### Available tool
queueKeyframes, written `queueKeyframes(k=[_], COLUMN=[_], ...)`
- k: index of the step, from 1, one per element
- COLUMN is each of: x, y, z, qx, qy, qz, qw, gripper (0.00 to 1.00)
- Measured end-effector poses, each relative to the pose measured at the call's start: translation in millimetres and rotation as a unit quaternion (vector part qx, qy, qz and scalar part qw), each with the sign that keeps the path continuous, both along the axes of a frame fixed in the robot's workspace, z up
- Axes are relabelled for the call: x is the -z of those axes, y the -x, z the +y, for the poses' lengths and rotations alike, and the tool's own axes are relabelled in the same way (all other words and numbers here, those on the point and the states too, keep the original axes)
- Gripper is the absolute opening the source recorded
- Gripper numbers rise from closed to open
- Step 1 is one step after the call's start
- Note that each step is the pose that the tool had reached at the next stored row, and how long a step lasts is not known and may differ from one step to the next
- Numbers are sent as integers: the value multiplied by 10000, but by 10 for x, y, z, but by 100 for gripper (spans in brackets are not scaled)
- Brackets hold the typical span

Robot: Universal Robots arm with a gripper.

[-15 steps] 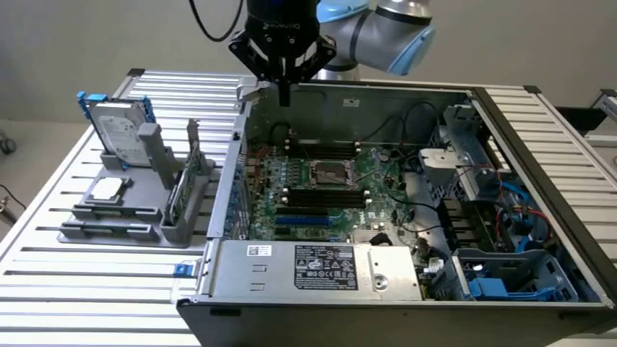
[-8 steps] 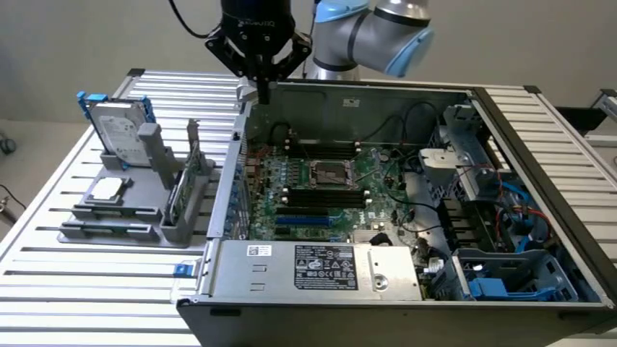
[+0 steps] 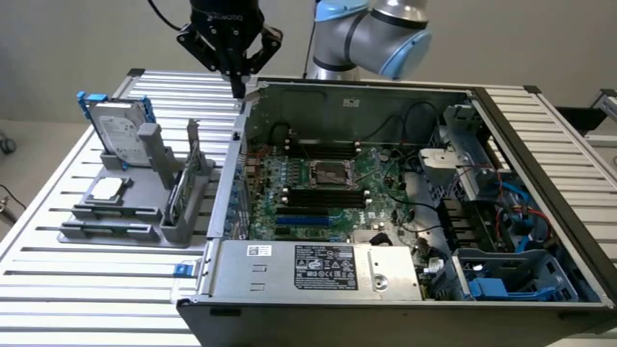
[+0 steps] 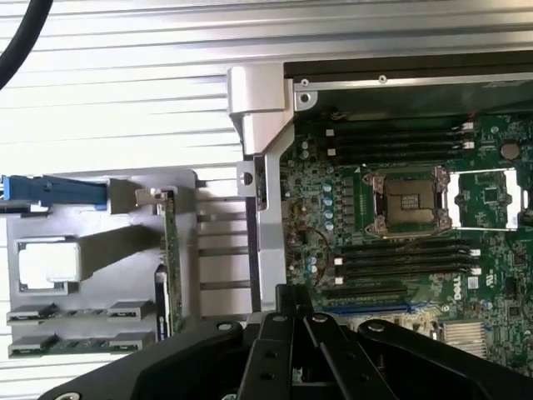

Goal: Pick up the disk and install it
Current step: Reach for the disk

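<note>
I am hovering my gripper (image 3: pixel 238 87), pinched shut on nothing, over a corner of the computer case (image 3: pixel 386 97), well apart from the disk (image 3: pixel 118 130) standing in the grey rack (image 3: pixel 126 233) at the exterior view's left, and crossing low could clip that rim.

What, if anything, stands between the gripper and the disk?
Nothing visible does. The shut gripper hangs above a corner of the open case; the disk stands upright in the grey holder toward the exterior view's left, open air between them.
</note>
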State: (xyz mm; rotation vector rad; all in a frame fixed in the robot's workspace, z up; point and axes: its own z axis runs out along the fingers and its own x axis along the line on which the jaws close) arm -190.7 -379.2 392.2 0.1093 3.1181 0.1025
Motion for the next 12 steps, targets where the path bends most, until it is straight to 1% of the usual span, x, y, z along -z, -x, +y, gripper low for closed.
queueKeyframes(k=[12], x=[14], y=[549], z=[246], qx=[-1], qy=[76], qz=[0], qw=[10000], gripper=[11])
